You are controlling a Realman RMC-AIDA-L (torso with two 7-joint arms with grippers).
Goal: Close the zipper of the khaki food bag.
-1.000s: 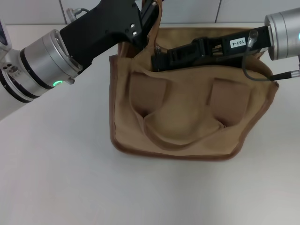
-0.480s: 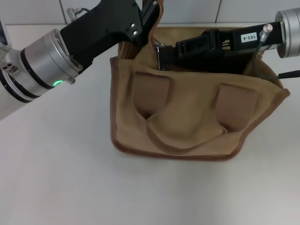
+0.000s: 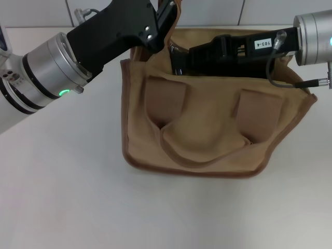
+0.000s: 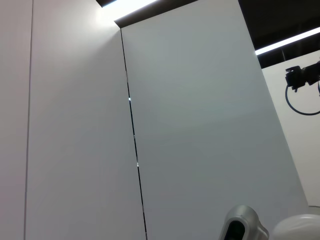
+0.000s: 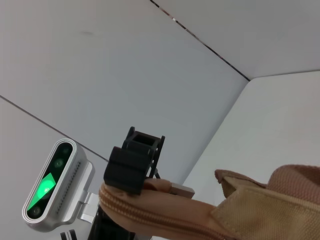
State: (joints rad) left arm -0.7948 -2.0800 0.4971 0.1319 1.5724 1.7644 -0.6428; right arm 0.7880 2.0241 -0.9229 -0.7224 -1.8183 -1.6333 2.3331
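Left claw (image 3: 167, 15) clamps the khaki food bag (image 3: 207, 129) at its 11 o'clock corner; right claw (image 3: 176, 61) closing near the zipper (image 5: 150, 212). Risk: pull tab slips, bag drags.

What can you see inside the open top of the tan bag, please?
The right gripper reaches into the tan bag from the right. The left gripper holds the left end. The front wall hides any contents.

We see the bag (image 3: 207, 124) standing on the surface (image 3: 78, 197), toward its back edge. The left gripper (image 3: 167, 15) is at the bag's back left corner; the right gripper (image 3: 179, 59) lies along its top, reaching in from the right.
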